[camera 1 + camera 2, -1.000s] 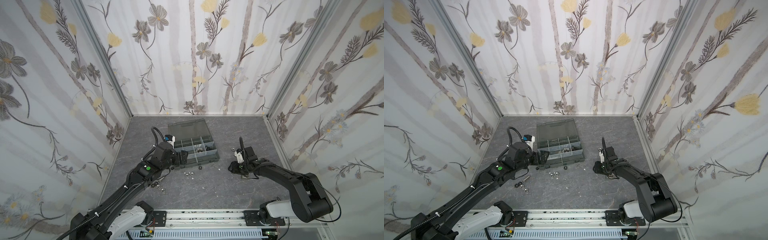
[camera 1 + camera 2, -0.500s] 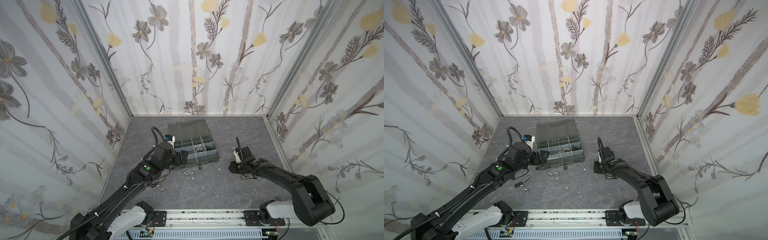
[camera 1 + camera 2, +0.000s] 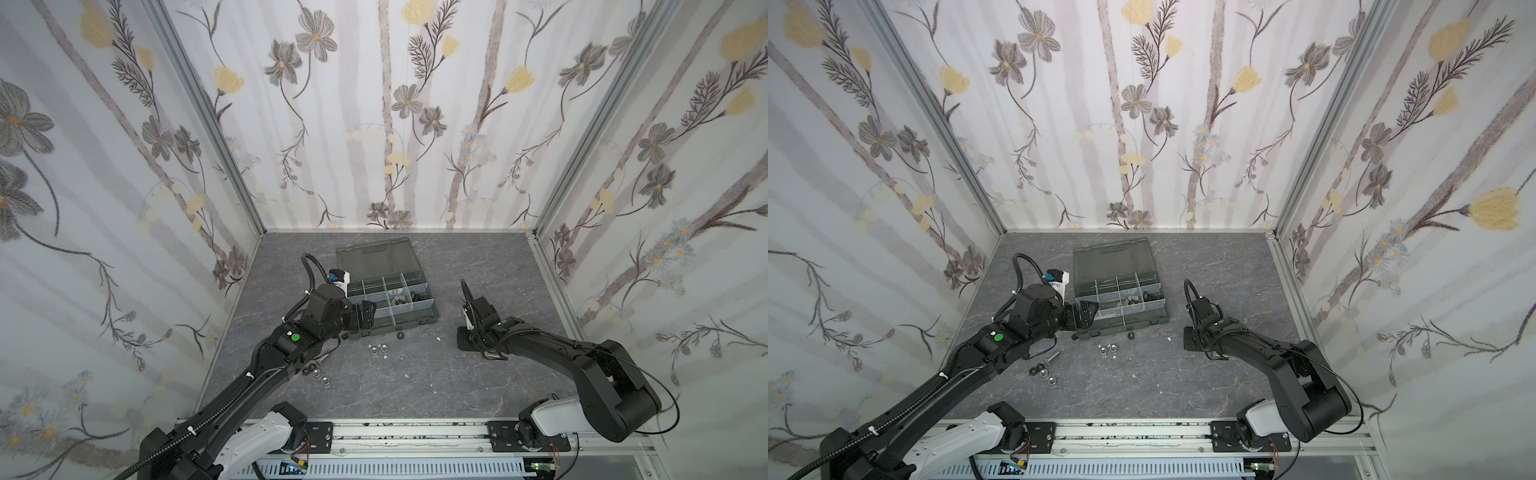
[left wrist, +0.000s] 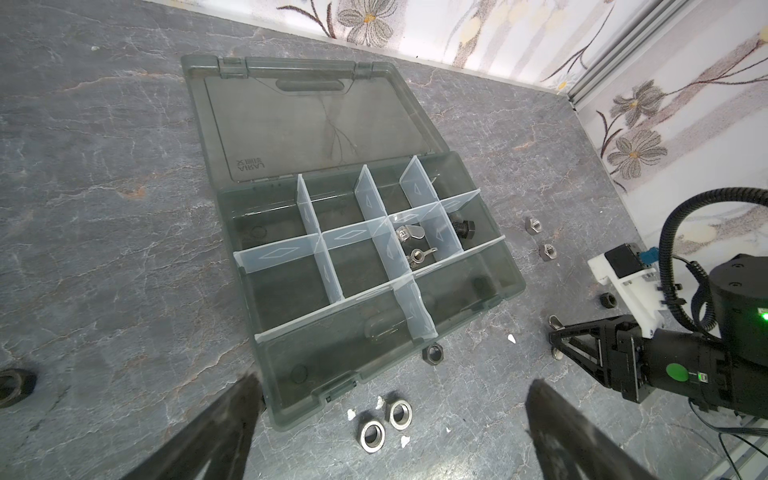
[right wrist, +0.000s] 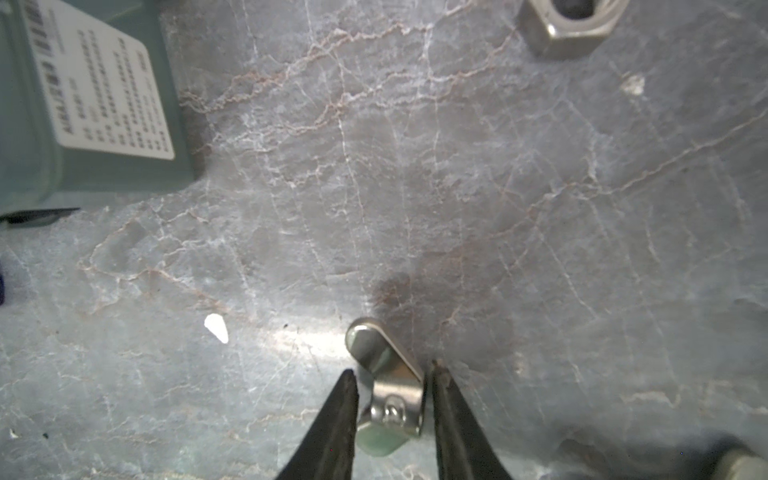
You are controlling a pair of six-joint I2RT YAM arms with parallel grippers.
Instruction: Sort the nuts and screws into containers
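Between the right fingers (image 5: 332, 424) lies a blurry wing nut (image 5: 395, 395).

Box lid (image 4: 316, 120): embossed wd, approx "LARIA", upside down; white side label (image 5: 104, 95) unreadable, blurred.

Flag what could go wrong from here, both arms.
1. The right end effector straddles the wing nut only at its tips, with one wing jutting out ahead. As the jaws close, the nut may twist or squirt free.
2. The left end effector hangs wide open right at the organizer box front edge. A careless move could shove the box or scatter the silver nuts lying there.
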